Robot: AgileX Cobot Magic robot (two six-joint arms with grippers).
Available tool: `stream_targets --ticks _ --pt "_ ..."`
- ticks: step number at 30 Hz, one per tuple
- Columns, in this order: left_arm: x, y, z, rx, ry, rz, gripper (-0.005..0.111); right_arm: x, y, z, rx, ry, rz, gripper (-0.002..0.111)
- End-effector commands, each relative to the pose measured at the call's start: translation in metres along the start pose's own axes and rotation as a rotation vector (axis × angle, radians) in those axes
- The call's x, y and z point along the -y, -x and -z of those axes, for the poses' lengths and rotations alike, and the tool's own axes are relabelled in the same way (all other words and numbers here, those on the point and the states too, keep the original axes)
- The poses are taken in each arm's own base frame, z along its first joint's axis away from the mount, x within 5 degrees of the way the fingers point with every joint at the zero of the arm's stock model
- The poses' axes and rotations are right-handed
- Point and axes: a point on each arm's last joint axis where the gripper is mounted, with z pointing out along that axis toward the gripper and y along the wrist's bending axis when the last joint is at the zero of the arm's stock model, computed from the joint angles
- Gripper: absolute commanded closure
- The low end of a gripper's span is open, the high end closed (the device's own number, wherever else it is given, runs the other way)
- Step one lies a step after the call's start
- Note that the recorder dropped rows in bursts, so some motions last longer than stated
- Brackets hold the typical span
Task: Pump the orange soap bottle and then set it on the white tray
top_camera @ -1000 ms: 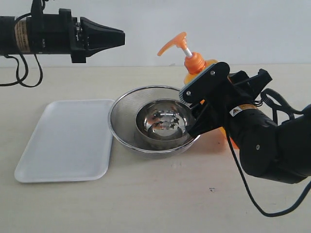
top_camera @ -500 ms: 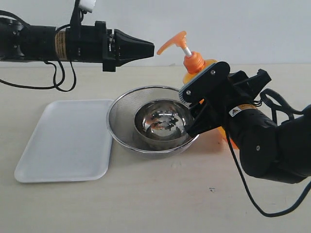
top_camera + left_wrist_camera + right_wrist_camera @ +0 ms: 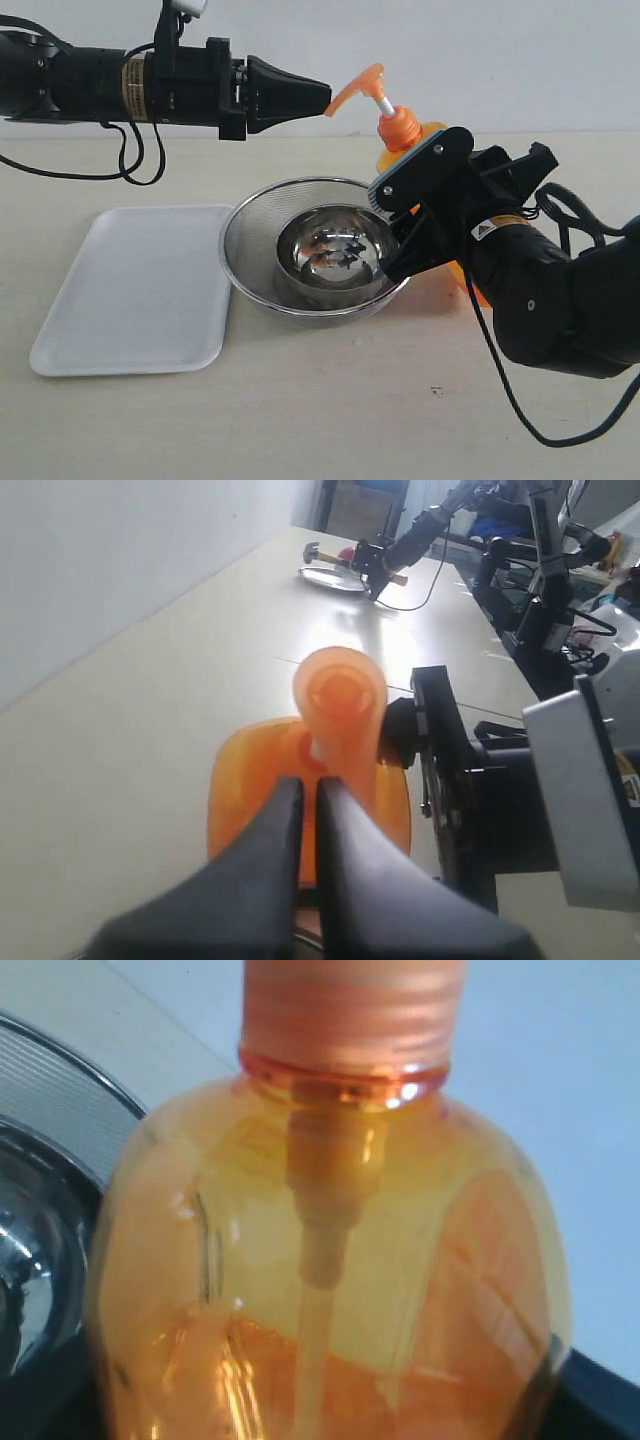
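The orange soap bottle [image 3: 400,128] is held tilted to the left, at the strainer's right, its pump spout pointing left. My right gripper [image 3: 405,188] is shut on the bottle's body, with one black finger [image 3: 425,165] across its front. In the right wrist view the translucent orange body [image 3: 330,1260] fills the picture. My left gripper [image 3: 322,99] is shut and empty, level with the spout's end; I cannot tell whether it touches. In the left wrist view its fingertips [image 3: 310,782] sit just before the pump head [image 3: 340,695]. The white tray [image 3: 130,290] lies empty at the left.
A round metal mesh strainer [image 3: 250,235] with a steel bowl [image 3: 335,255] inside it sits between the tray and the bottle, touching the tray's right edge. The right arm's bulk and its cable [image 3: 520,400] take up the right side of the table.
My left gripper has travelled right, from above the tray to the pump spout's tip. The right gripper and the bottle have not moved.
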Motion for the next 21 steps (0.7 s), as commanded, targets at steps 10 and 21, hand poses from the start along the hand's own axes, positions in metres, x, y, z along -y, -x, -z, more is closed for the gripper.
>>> stream_targets --ticks 10,21 --pt "0.005 0.002 -0.004 -0.008 -0.027 0.005 0.102 0.008 0.008 0.002 0.060 -0.060 0.010 0.108" --pt "0.026 0.055 0.016 0.035 0.052 0.027 0.102 0.014 0.006 0.002 0.028 -0.123 0.078 0.108"
